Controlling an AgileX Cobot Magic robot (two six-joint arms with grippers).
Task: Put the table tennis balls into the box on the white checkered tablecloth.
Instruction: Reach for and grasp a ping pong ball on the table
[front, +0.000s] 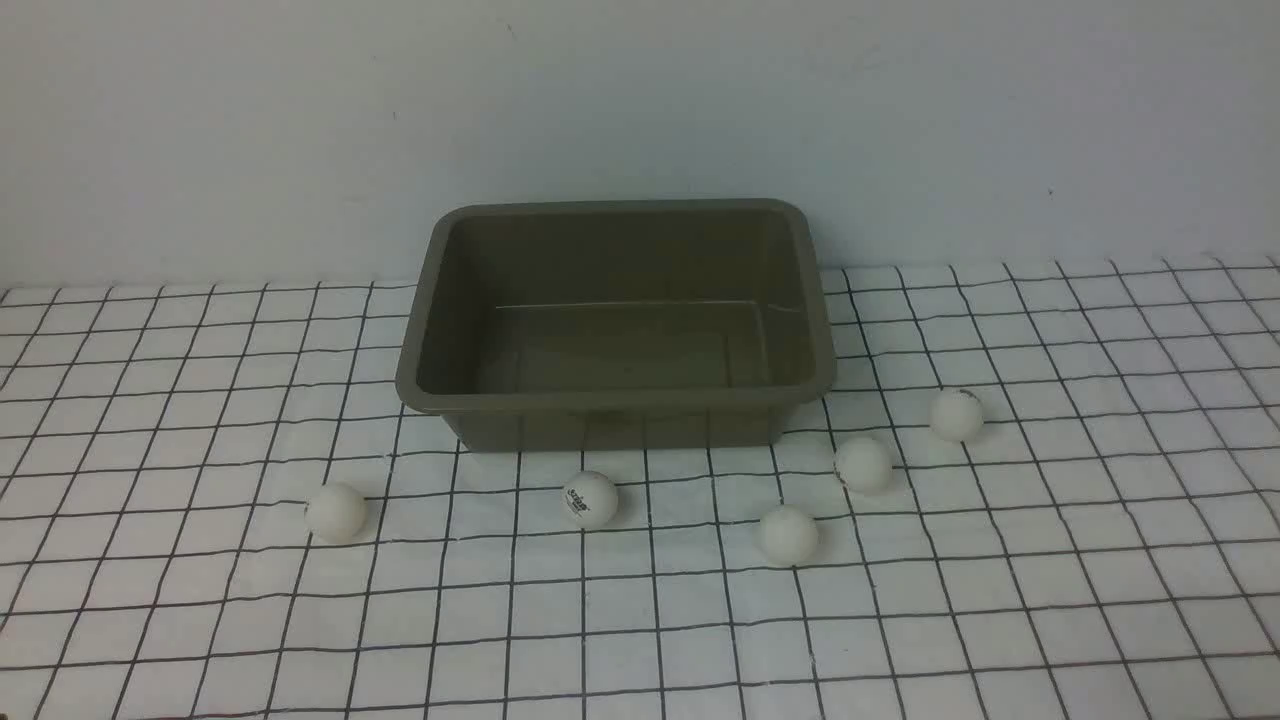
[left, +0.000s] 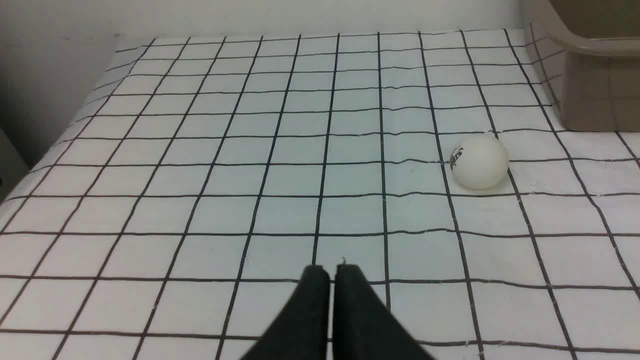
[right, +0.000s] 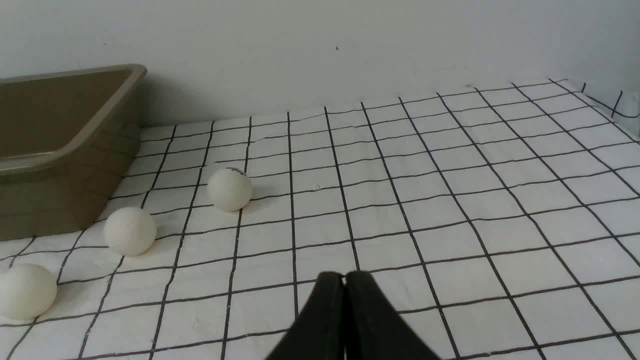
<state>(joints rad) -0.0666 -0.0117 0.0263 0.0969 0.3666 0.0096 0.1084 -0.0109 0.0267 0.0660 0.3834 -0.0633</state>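
Note:
The olive-grey box (front: 810, 290) stands empty on the white checkered tablecloth (front: 1050, 560), near the back wall. Several white table tennis balls lie on the cloth in front of it: one at the left (front: 335, 513), one with a dark logo (front: 589, 498), and three toward the right (front: 787, 534) (front: 862, 464) (front: 956, 414). Neither arm shows in the front view. My left gripper (left: 332, 270) is shut and empty above the cloth, short of a logo ball (left: 479, 162) and the box (left: 595, 85). My right gripper (right: 344, 276) is shut and empty, apart from three balls (right: 229, 189) (right: 129, 231) (right: 25, 291) and the box (right: 65, 145).
A plain pale wall (front: 640, 110) rises right behind the box. In the left wrist view the cloth drops off at its table edge (left: 75, 120). In the right wrist view the cloth folds up at its far corner (right: 610, 100).

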